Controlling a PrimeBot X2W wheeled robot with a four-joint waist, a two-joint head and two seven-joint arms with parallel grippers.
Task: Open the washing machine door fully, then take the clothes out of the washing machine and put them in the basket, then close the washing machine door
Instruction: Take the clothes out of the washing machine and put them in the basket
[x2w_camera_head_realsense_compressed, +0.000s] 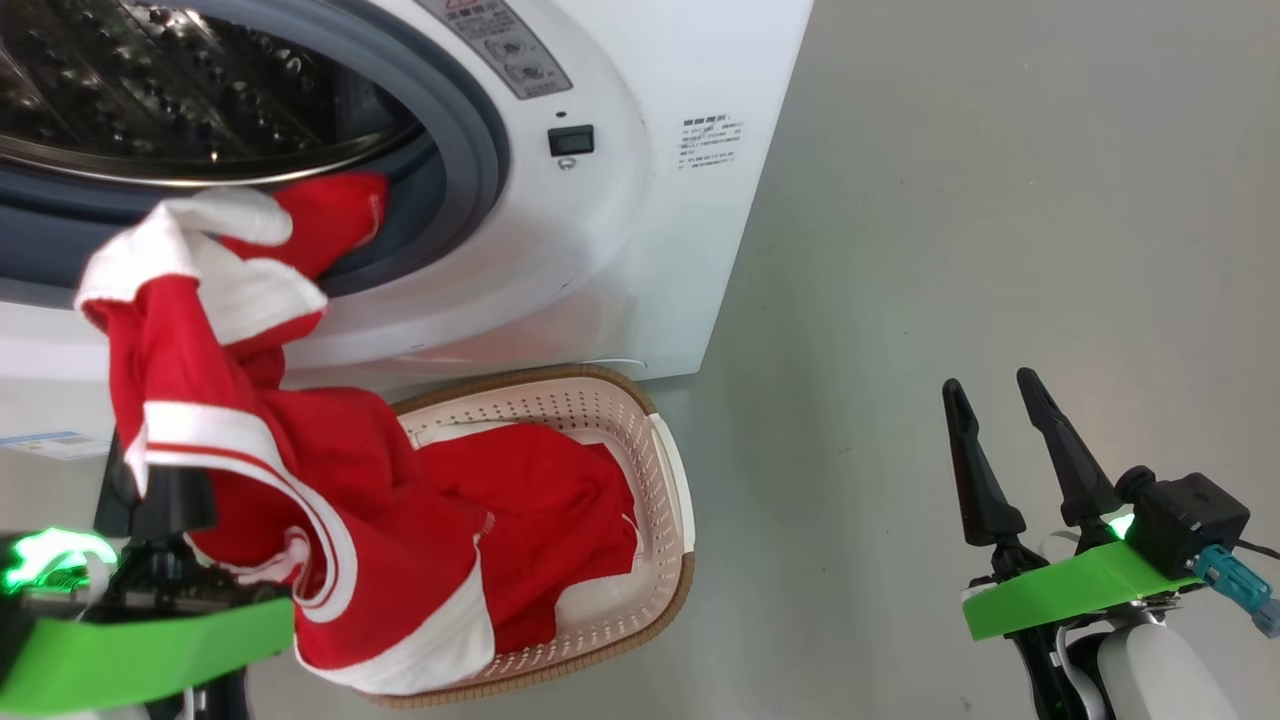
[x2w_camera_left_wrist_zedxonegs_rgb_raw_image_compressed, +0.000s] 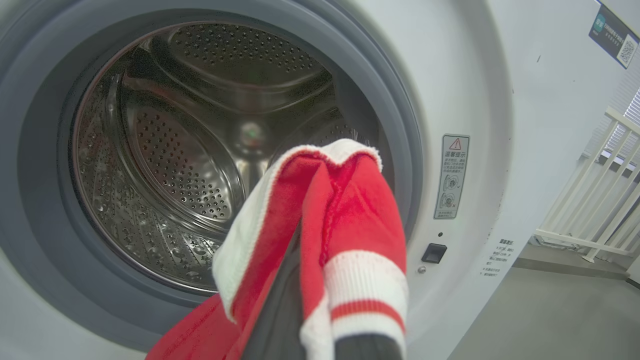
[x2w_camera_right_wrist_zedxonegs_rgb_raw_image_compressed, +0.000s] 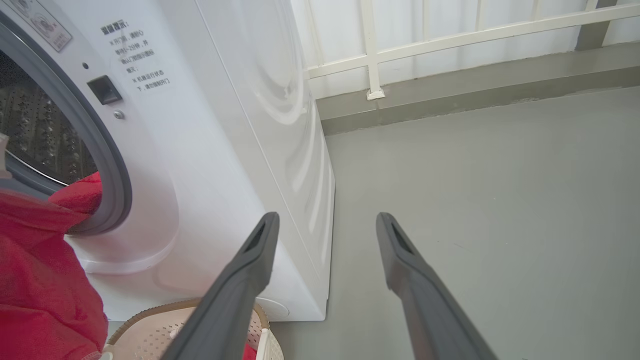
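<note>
One washing machine (x2w_camera_head_realsense_compressed: 600, 250), drum mouth uncovered. Clothes (x2w_camera_head_realsense_compressed: 300, 480) (garment count unclear) trail from drum lip into one basket (x2w_camera_head_realsense_compressed: 665, 470) on floor (x2w_camera_head_realsense_compressed: 950, 200) before machine. Two grippers: left gripper (x2w_camera_head_realsense_compressed: 165, 505) clamped on clothes; right gripper (x2w_camera_head_realsense_compressed: 990, 382) spread, empty, well apart. Left wrist view looks deep into drum; head view gives basket contents.

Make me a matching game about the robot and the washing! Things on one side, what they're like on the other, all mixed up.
Things
1. left hand
2. right hand
3. basket
4. washing machine

What they're like
A. open, holding nothing
B. sits on the floor in front of the washer, with some red cloth inside
C. shut on the red clothes
D. white, shiny drum showing, red cloth draped over its grey ring

Right pairs: 1-C, 2-A, 3-B, 4-D
</note>
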